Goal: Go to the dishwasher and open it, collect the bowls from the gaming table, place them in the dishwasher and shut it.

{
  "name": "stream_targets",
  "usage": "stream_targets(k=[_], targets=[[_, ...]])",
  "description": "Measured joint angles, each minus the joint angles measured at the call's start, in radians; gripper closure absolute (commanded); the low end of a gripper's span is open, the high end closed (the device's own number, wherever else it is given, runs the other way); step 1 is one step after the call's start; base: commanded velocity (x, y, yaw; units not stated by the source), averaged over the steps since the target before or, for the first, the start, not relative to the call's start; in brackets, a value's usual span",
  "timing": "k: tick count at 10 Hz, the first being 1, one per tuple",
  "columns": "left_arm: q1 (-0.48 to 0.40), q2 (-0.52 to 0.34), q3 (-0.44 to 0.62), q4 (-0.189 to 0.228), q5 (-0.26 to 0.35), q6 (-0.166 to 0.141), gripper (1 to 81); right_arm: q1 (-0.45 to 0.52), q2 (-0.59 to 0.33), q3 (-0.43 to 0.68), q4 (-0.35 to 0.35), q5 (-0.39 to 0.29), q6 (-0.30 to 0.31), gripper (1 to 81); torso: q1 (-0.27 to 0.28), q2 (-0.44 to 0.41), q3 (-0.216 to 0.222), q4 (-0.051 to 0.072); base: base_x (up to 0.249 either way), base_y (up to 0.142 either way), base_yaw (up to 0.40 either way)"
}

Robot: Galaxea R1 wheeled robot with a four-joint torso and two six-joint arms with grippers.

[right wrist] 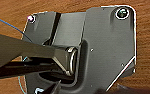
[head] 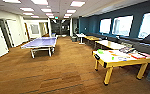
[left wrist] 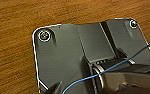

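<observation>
While rolling over brown carpet [head: 53,72], looking at the gaming table [head: 108,60] off to the right, yellow legs, pale top. Bowls [head: 100,52] sitting on it, green one nearest. Can't tell either gripper's state.

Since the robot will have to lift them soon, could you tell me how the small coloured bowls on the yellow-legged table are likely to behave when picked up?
The bowls look small and low on the gaming table, so they are probably light and unlikely to tip. Their bright, plain colours suggest plastic, likely stiff and not fragile, though perhaps slippery. The pale tabletop looks smooth, so a nudged bowl may well slide; from this distance their shape is hard to judge.
</observation>
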State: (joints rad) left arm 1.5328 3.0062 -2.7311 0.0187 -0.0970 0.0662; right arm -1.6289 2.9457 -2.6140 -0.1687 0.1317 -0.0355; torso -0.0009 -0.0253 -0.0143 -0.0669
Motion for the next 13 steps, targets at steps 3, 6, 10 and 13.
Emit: stream_targets(k=[3, 6, 10, 13], targets=[[0.000, 0.001, 0.000, 0.000, 0.000, 0.000, 1.0, 0.001, 0.000, -0.001, 0.000, 0.001, 0.000, 1.0, 0.000, 0.000, 0.000, 0.000, 0.160, 0.000, 0.000], [0.000, 0.001, 0.000, 0.000, 0.000, 0.000, 1.0, 0.000, 0.000, -0.003, 0.000, 0.000, 0.000, 1.0, 0.000, 0.000, 0.000, 0.000, 0.160, 0.000, 0.000], [-0.001, 0.003, 0.000, -0.001, 0.000, 0.000, 1.0, 0.000, 0.000, -0.004, 0.000, 0.000, 0.000, 1.0, 0.000, 0.000, 0.000, 0.000, 0.160, 0.000, 0.000], [0.000, 0.003, 0.000, -0.001, 0.000, 0.000, 1.0, 0.000, 0.000, -0.005, 0.000, 0.000, 0.000, 1.0, 0.000, 0.000, 0.000, 0.000, 0.160, 0.000, 0.000]])
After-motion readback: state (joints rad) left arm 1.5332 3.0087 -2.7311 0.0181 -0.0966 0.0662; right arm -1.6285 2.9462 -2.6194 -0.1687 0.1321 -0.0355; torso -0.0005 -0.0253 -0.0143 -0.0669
